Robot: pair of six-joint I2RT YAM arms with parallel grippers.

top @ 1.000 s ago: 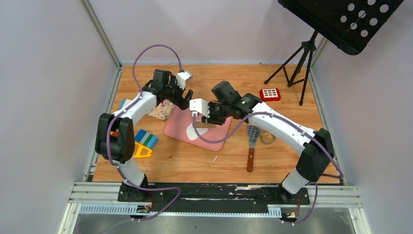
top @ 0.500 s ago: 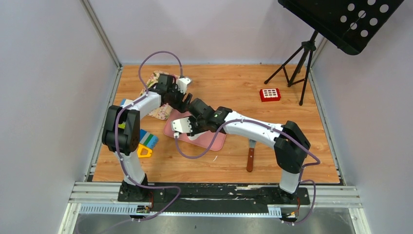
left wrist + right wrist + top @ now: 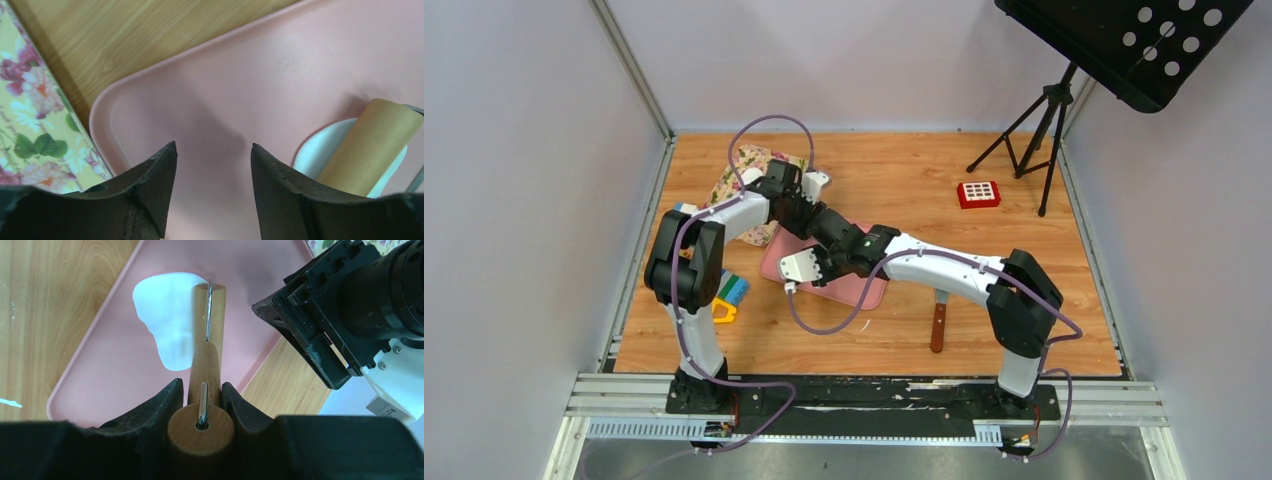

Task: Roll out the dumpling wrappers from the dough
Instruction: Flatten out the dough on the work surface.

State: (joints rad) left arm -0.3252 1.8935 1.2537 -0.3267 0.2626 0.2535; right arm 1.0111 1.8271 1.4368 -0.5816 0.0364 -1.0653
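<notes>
Right gripper (image 3: pixel 204 390) pinches wooden roller (image 3: pixel 207 340) by handle, barrel resting on white dough (image 3: pixel 165 315) near pink tray's (image 3: pixel 250 75) near edge. Left gripper (image 3: pixel 212 146) spread over tray's far-left corner, beside floral cloth (image 3: pixel 35 100).

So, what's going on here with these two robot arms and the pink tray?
The right gripper is clamped on the handle of a small wooden rolling pin. The pin's roller lies across the white dough on the pink tray. The dough is one flat, irregular sheet. The left gripper hovers open and empty over the tray's corner, next to a floral cloth.
</notes>
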